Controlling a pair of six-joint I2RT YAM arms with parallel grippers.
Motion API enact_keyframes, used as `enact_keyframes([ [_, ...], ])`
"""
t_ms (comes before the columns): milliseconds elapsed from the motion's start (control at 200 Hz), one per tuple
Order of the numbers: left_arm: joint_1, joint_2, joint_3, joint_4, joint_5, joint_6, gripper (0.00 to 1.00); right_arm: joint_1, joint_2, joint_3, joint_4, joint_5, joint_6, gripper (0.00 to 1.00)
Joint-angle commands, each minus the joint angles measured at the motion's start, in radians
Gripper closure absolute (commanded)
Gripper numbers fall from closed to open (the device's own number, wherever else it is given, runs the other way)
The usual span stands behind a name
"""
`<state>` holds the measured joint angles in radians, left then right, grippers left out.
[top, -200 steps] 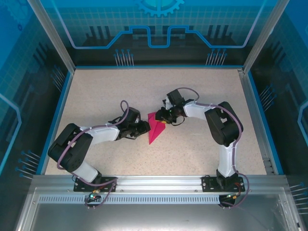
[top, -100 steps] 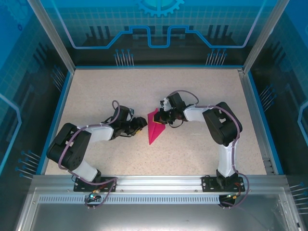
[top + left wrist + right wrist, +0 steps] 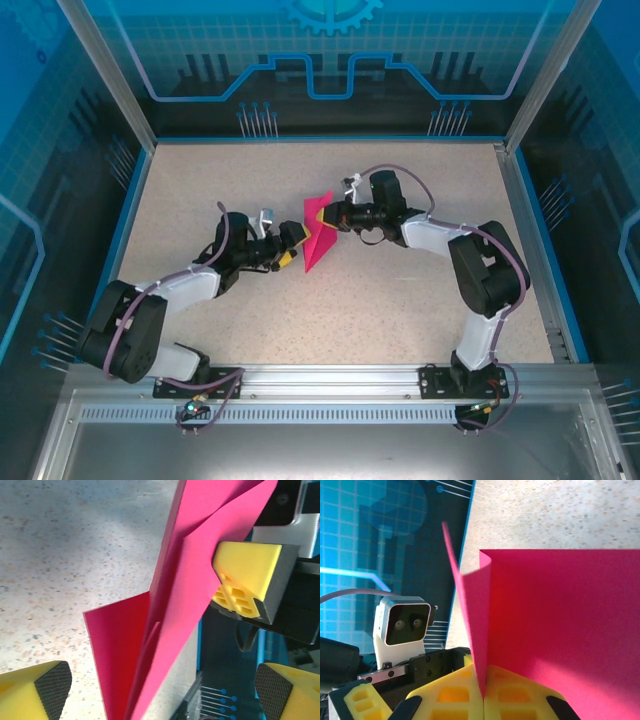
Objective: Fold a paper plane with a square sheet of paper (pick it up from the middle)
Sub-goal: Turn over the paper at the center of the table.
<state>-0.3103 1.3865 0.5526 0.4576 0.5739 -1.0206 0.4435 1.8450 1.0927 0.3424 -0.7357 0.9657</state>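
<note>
Speckled beige tabletop inside blue-panelled enclosure; right claw clamped on paper plane, left claw apart.

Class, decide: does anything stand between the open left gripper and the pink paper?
Nothing visible does. The paper, pinched by the right gripper, is just ahead of the left gripper, whose fingers are spread wide.

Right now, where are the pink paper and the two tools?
Paper (image 3: 317,245): top view, its middle.
Left tool (image 3: 292,248): top view, between its open fingertips.
Right tool (image 3: 484,692): right wrist view, between its pinching fingertips.
</note>
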Motion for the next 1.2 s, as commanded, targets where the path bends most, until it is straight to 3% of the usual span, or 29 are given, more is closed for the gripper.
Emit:
enact_keyframes([
  [0, 0.002, -0.030, -0.026, 0.041, 0.039, -0.036, 0.02, -0.007, -0.023, 0.034, 0.052, -0.067, 0.058, 0.95],
  [285, -0.019, 0.017, -0.025, 0.117, 0.063, -0.073, 0.05, -0.005, -0.017, 0.036, 0.089, -0.089, 0.132, 0.94],
  [430, -0.033, 0.070, -0.020, 0.258, 0.099, -0.125, 0.24, -0.001, -0.013, 0.039, 0.086, -0.106, 0.142, 0.93],
  [565, -0.047, 0.064, -0.045, 0.368, 0.061, -0.161, 0.38, 0.000, -0.007, 0.017, 0.149, -0.114, 0.191, 0.93],
  [795, -0.050, -0.022, -0.063, 0.322, 0.005, -0.123, 0.57, -0.002, 0.000, 0.018, 0.156, -0.126, 0.206, 0.93],
  [1196, -0.049, -0.056, -0.056, 0.234, -0.039, -0.093, 0.54, 0.002, -0.009, 0.019, 0.090, -0.162, 0.148, 0.93],
])
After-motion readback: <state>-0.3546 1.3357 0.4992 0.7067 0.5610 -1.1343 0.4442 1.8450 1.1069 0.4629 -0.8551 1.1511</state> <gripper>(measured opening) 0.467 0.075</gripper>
